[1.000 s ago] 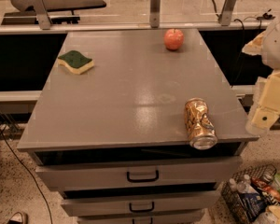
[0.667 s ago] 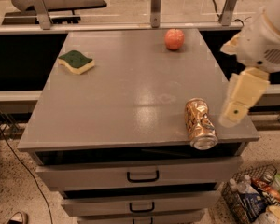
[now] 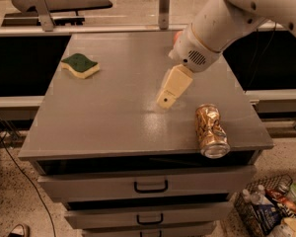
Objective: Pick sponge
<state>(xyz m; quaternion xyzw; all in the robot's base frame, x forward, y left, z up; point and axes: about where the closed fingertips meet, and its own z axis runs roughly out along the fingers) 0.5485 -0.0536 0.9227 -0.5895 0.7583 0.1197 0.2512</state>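
The gripper [image 3: 166, 99], jaws fully open, has swung from 3 o'clock to the cabinet top [image 3: 103, 125] centre, approaching the ungrasped sponge [image 3: 80, 65] at 10 o'clock.

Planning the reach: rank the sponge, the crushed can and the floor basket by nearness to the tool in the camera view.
The tool hovers over the middle of the tabletop.
1. Crushed can, near the front-right edge.
2. Sponge, back-left corner.
3. Wire basket, on the floor, lower right.
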